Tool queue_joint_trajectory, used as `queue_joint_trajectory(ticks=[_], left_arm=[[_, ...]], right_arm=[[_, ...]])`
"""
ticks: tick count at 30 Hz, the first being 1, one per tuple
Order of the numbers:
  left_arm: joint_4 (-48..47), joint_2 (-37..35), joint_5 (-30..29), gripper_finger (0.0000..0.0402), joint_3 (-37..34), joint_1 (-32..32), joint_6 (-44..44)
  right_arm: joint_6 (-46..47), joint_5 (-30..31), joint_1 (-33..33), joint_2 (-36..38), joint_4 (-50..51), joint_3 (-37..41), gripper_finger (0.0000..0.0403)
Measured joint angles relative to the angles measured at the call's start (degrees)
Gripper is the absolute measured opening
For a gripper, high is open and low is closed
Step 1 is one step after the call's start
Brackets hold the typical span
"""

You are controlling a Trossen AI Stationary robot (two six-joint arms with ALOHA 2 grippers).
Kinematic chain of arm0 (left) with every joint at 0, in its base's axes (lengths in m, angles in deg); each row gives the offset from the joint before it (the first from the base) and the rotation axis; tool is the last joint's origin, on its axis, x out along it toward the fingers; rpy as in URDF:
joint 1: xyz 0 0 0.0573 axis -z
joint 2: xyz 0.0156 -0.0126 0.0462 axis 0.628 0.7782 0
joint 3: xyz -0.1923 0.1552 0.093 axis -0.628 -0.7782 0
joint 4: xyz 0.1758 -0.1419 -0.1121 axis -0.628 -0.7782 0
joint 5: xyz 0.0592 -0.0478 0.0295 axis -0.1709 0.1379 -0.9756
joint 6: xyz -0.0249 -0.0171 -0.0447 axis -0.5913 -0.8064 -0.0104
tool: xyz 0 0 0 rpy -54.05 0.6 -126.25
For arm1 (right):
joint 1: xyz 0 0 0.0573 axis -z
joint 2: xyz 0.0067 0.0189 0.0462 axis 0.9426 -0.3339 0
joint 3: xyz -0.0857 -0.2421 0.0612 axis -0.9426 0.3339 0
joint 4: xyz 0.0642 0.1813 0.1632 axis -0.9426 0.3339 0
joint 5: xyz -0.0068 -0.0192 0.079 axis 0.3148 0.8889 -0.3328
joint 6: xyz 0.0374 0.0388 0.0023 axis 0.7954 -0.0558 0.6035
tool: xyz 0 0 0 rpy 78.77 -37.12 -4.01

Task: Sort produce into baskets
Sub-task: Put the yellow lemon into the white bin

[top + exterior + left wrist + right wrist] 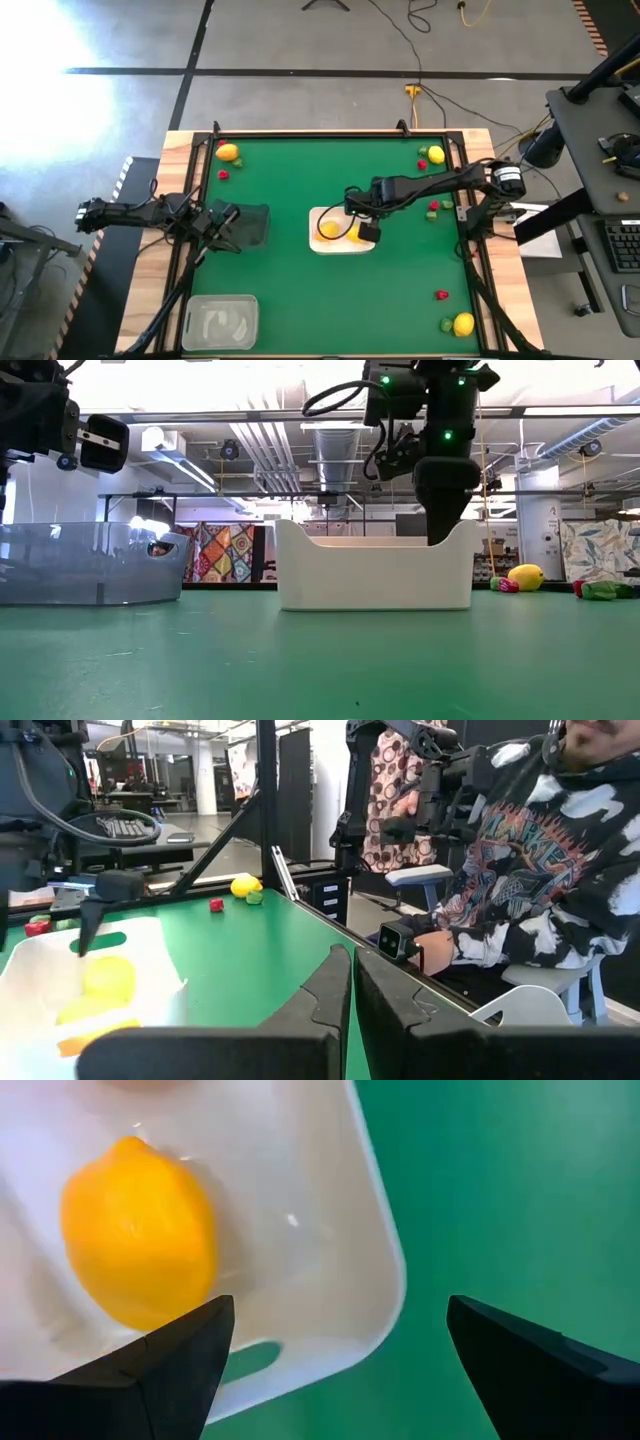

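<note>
The white tub (340, 243) stands mid-table with yellow rounds (330, 228) lying on its floor; one lemon shows in the right wrist view (140, 1230). My right gripper (335, 1365) is open and empty, pointing down over the tub's right end (445, 500). My left gripper (352, 995) is shut and empty, up at the left beside the dark smoky tub (252, 224). The clear tub (220, 322) stands at the near left. Loose lemons (228, 152), (436, 155), (463, 323) and small red and green pieces (434, 208) lie on the green mat.
A raised black rim (190, 140) frames the green mat. A seated person (520, 870) is just beyond the table's near edge. Bare mat lies between the white tub and the near edge (340, 310).
</note>
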Motion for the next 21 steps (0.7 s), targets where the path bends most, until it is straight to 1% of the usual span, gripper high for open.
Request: queue_joint_trajectory(ticks=[5,7,10,13,16,18,21], left_arm=[[-0.01,0.02,0.0,0.0002,0.0,0.0,-0.01],[-0.02,0.01,0.0,0.0002,0.0,0.0,-0.01],[-0.02,0.0,0.0,0.0002,0.0,0.0,-0.02],[-0.01,0.02,0.0,0.0002,-0.01,0.0,-0.02],[0.0,0.0,0.0,0.0002,-0.02,0.0,0.0],[-0.02,0.02,0.0,0.0002,0.0,0.0,0.0],[-0.01,0.02,0.0,0.0002,0.0,0.0,0.0]], right_arm=[[-0.35,0.15,1.9,3.91,2.45,-1.09,0.0359],[-0.56,1.0,3.86,6.5,3.67,-2.21,0.0359],[0.53,3.89,8.25,10.48,6.42,-2.58,0.0359],[3.68,6.39,15.69,12.31,11.77,-2.39,0.0353],[5.07,6.78,25.54,11.96,16.58,-1.6,0.034],[4.44,6.78,32.01,10.64,16.87,-1.11,0.0331],[1.04,6.65,40.39,7.54,16.91,-1.0,0.0319]])
